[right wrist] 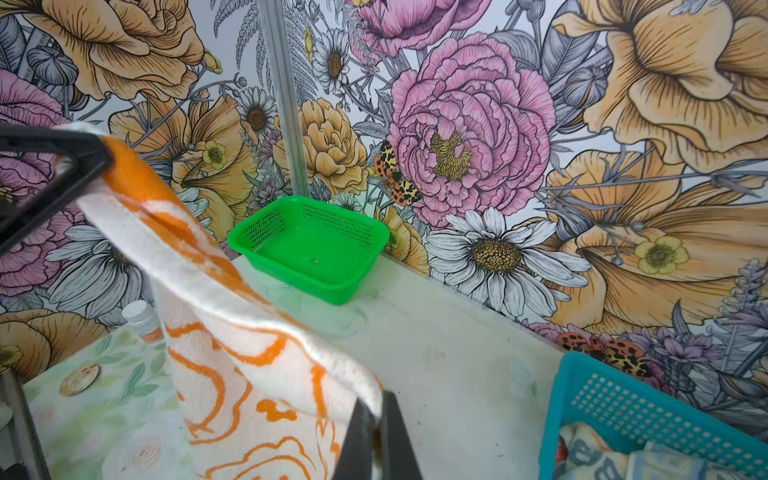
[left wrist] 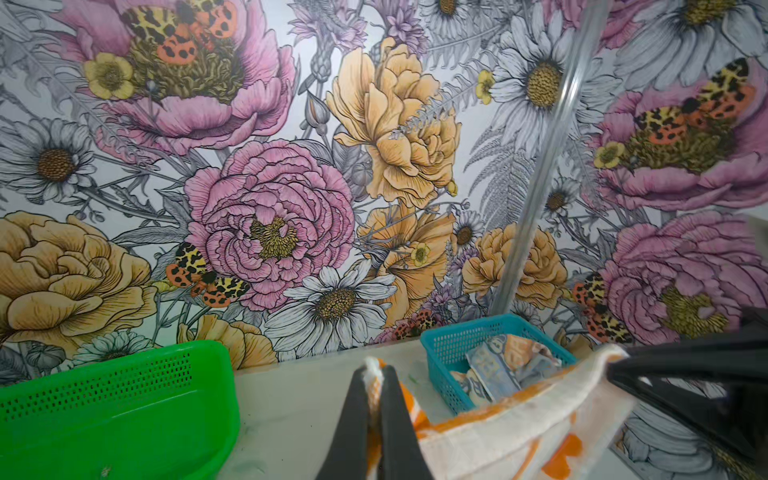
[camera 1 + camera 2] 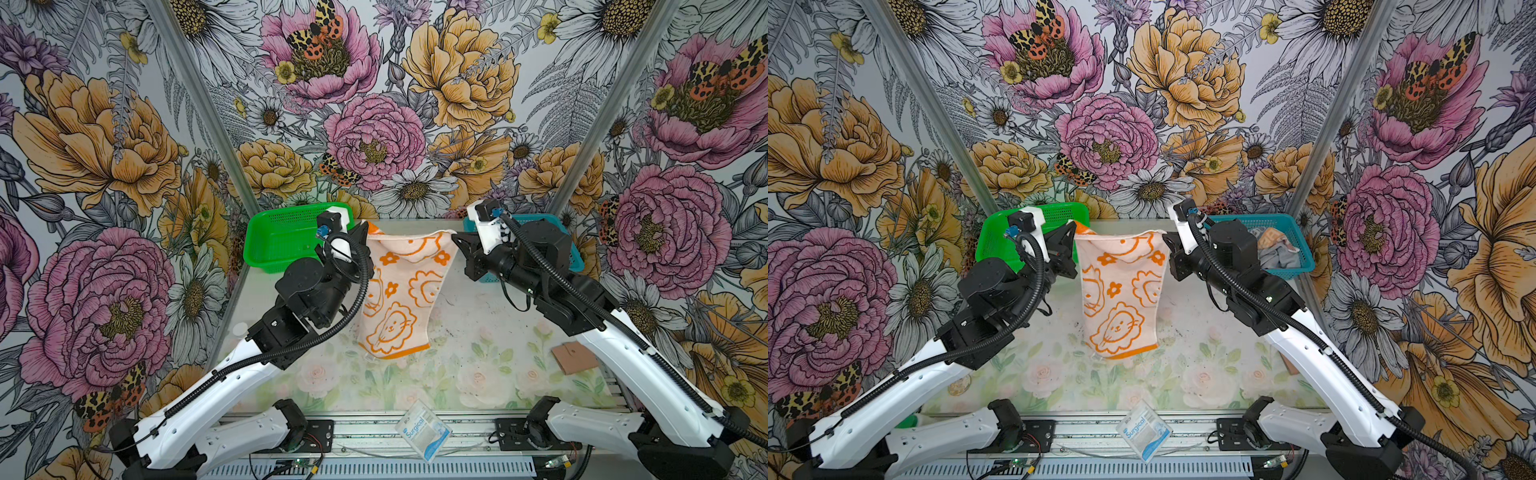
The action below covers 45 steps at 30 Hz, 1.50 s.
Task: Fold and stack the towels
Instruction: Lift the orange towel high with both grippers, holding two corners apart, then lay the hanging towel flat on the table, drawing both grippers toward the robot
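A cream towel with orange flower outlines (image 3: 409, 291) (image 3: 1121, 291) hangs spread between my two grippers above the back of the table. My left gripper (image 3: 365, 226) (image 2: 376, 370) is shut on its upper left corner. The upper right corner is pinched in my right gripper (image 3: 454, 237) (image 1: 376, 399), also shut. The orange lower hem hangs close to the table mat. Two more towels lie crumpled in the teal basket (image 3: 1304, 259): a pale one with lettering (image 3: 1268, 237) (image 2: 498, 361) and a grey one (image 3: 1281, 257).
A green basket (image 3: 282, 245) (image 1: 311, 249) stands at the back left behind the left wrist. A "Surgical" packet (image 3: 424, 428) lies on the front rail. A brown card piece (image 3: 575, 357) lies by the right arm. A small white bottle (image 1: 139, 316) stands at the table's left edge.
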Each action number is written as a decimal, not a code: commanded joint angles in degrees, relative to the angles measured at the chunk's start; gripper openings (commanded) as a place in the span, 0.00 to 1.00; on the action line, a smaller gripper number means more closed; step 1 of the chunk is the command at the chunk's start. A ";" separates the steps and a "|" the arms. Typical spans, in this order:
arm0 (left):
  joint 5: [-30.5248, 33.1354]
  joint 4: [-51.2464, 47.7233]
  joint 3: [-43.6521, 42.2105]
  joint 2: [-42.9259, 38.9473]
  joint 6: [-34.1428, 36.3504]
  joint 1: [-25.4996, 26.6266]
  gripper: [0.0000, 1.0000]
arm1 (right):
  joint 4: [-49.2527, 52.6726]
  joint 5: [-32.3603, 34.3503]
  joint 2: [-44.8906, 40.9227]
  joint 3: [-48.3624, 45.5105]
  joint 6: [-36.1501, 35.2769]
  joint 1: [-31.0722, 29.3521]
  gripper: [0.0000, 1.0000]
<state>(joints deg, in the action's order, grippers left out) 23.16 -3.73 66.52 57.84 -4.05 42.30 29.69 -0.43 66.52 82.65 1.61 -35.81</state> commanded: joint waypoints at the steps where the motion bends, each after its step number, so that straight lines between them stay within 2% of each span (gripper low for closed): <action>1: -13.52 -3.97 3.65 5.53 -8.66 -9.19 0.00 | -3.38 1.34 6.18 4.69 -4.15 2.66 0.00; 4: -20.35 -3.91 9.60 12.65 -11.12 -16.23 0.00 | -4.86 -0.33 12.39 9.13 -6.54 5.73 0.00; 9: -28.45 -8.15 29.03 30.74 -13.43 -23.25 0.00 | -5.17 -6.01 25.50 22.63 -7.97 12.44 0.00; 15: -32.53 -8.84 52.65 49.11 -13.19 -25.86 0.00 | -5.42 -8.74 38.99 40.68 -11.80 15.77 0.00; 18: -33.56 -9.09 63.24 54.33 -11.98 -26.05 0.00 | -5.50 -10.73 42.75 47.91 -12.82 16.47 0.00; 21: -34.44 -9.20 69.11 56.48 -10.78 -25.96 0.00 | -5.52 -11.42 43.96 51.98 -12.88 16.48 0.00; 23: -34.42 -9.44 69.09 56.01 -10.83 -25.94 0.00 | -5.44 -11.59 43.46 51.53 -12.55 16.43 0.00; 26: -34.38 -9.40 59.99 52.57 -12.32 -25.43 0.00 | -5.71 -12.31 40.53 44.44 -12.54 16.44 0.00; 29: -31.40 -3.74 40.04 43.52 -13.25 -23.30 0.00 | -7.77 -12.76 36.00 30.95 -11.54 16.39 0.00; 32: -27.03 0.30 18.64 36.18 -18.88 -20.81 0.00 | -11.55 -11.54 30.99 12.46 -10.42 16.30 0.00; 36: -17.71 1.19 -2.50 27.94 -24.98 -14.40 0.00 | -16.97 -12.16 25.07 -9.78 -3.45 16.13 0.00; 39: -11.65 -2.86 -11.52 23.44 -30.62 -9.19 0.00 | -20.85 -14.50 20.89 -22.29 2.53 15.34 0.00; 41: -6.87 -4.32 -16.93 20.62 -35.19 -6.61 0.00 | -21.17 -13.96 18.41 -27.80 5.45 14.28 0.00; 45: -1.51 -7.14 -25.76 13.85 -42.50 -2.28 0.00 | -21.24 -12.85 14.02 -36.03 10.12 12.17 0.00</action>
<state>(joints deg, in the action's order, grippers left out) 12.12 -9.47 43.55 76.77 -38.30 38.98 13.72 -14.33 85.76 48.62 5.61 -23.07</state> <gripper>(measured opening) 0.058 0.050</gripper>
